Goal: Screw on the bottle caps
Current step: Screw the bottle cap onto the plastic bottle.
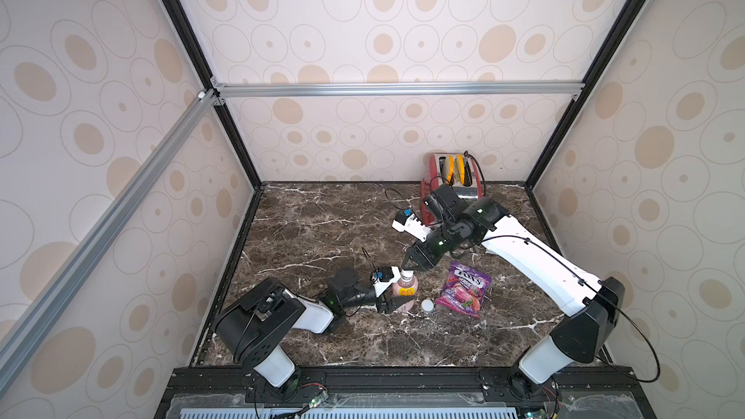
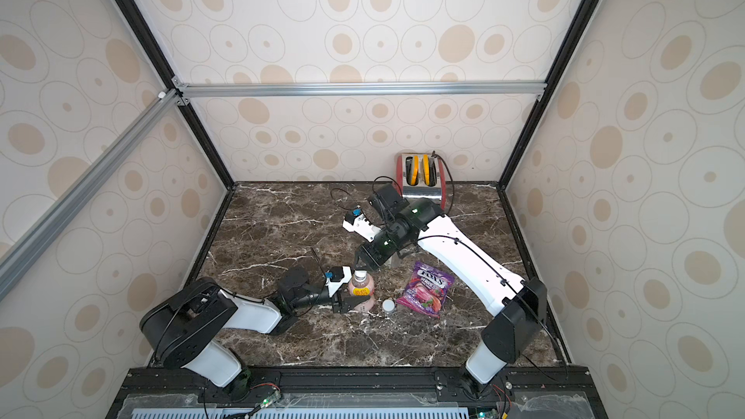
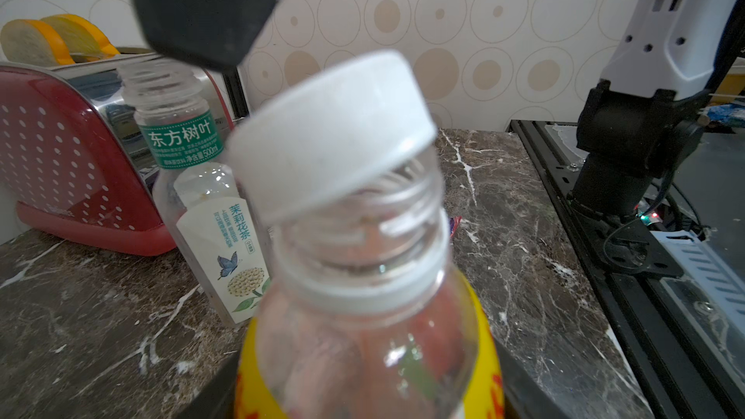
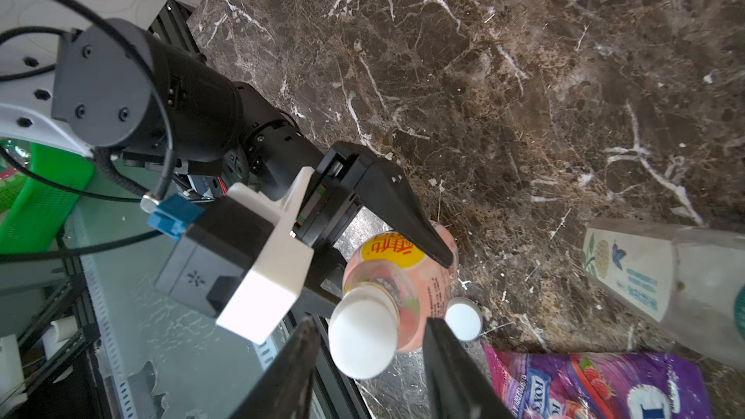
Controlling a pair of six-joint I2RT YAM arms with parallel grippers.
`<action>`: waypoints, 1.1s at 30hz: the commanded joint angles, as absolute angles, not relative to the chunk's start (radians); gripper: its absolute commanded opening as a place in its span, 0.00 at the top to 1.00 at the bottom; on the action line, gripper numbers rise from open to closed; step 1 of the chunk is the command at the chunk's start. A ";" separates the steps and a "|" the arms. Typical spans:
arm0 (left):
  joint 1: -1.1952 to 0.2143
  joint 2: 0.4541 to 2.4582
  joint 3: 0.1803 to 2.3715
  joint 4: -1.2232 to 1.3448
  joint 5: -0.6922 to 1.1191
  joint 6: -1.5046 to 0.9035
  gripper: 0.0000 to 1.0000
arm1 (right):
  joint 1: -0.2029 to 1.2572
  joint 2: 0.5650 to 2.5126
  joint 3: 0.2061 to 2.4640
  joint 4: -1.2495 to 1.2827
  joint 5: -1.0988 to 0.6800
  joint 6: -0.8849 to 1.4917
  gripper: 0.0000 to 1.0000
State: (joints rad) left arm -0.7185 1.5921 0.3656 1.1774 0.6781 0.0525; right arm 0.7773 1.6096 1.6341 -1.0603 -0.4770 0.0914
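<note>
We judge the pink plastic bottle with yellow label [image 1: 404, 290], near centre, light and squeezable; our left gripper [image 4: 391, 276] clamps its body. Its small round white plastic cap [image 3: 330, 131] sits tilted; the right gripper [image 4: 369, 322], jaws apart, flanks its smooth side.

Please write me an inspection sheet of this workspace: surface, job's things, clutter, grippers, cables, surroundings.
Surface: dark marble table, white-veined.
Job's things: pink bottle upright, white cap resting tilted on its neck, not screwed down; loose cap on the table beside it; clear bottle upright, uncapped, before the red toaster.
Clutter: purple candy bag; toaster holding slices.
Grippers: left gripper shut on pink bottle; right gripper open, jaws either side of the white cap.
Cables: black cable looping over the left wrist.
Surroundings: patterned walls, aluminium frame bar.
</note>
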 commanded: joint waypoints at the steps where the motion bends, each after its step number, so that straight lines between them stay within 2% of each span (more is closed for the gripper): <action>1: -0.729 1.578 0.379 1.124 0.672 0.058 0.30 | 0.765 1.628 1.601 -1.041 -0.536 0.137 0.53; 7: -0.729 1.576 0.378 1.124 0.670 0.058 0.30 | 0.764 1.635 1.592 -1.046 -0.545 0.146 0.54; 15: -0.729 1.580 0.383 1.118 0.666 0.056 0.30 | 0.766 1.623 1.589 -1.049 -0.570 0.143 0.63; 33: -0.729 1.578 0.383 1.118 0.651 0.040 0.30 | 0.816 1.541 1.499 -0.955 -0.458 0.097 0.67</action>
State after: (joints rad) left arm -0.7200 1.5871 0.3664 1.1675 0.6647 0.0502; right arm 0.8066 1.5745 1.5356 -0.9676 -0.4889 0.1146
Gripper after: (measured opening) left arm 0.705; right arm 0.331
